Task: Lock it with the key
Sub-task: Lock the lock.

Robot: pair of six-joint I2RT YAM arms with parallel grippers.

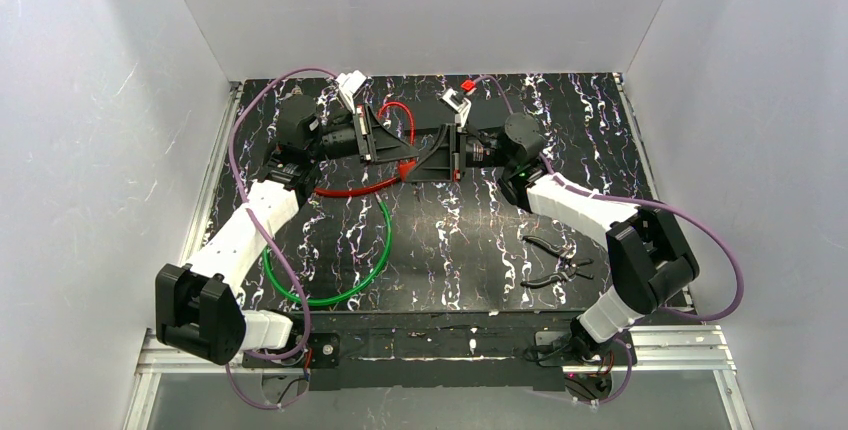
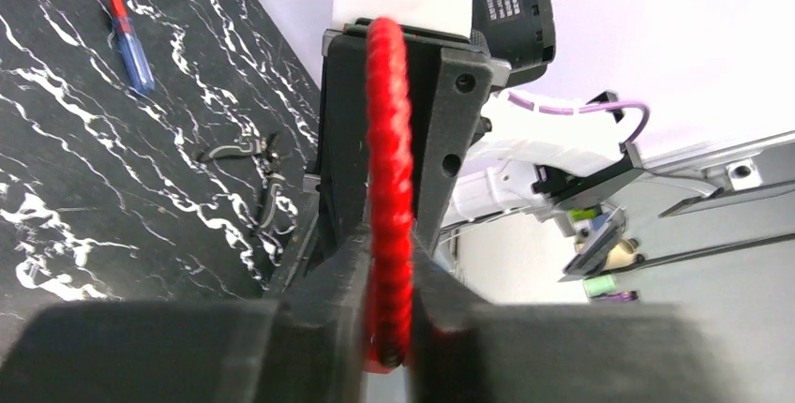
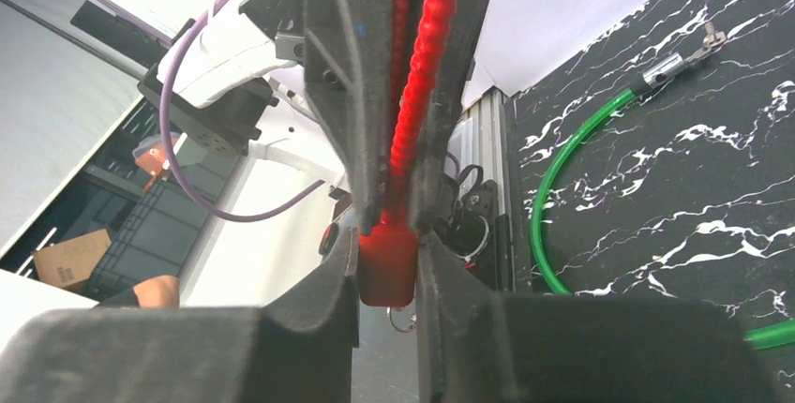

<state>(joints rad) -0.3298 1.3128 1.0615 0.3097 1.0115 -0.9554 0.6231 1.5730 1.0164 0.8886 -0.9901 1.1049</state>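
- The left gripper [image 2: 389, 267] is clamped on the red cable [image 2: 389, 141]. Its two dark fingers press the ribbed cable from either side at the bottom centre of the left wrist view.
- The right gripper [image 3: 386, 258] is closed on the red lock body [image 3: 386, 267], with a finger against each side of it, low in the centre of the right wrist view.
- A small metal ring [image 3: 403, 320] hangs just under the lock body.
- In the overhead view the two grippers face each other nose to nose in the upper middle of the frame, raised above the desk [image 1: 480, 230]. The lock body sits between them.
- From there the red cable arches up behind the left gripper and sweeps down and to the left.
- A green cable [image 1: 388, 240] lies in a loop on the desk in the lower left centre of the overhead frame, well apart from the grippers.
- Pliers [image 1: 572, 268] lie on the desk at the lower right of the overhead frame, near the right arm.
- A screwdriver [image 2: 134, 52] with a blue and red handle lies at the upper left of the left wrist view.
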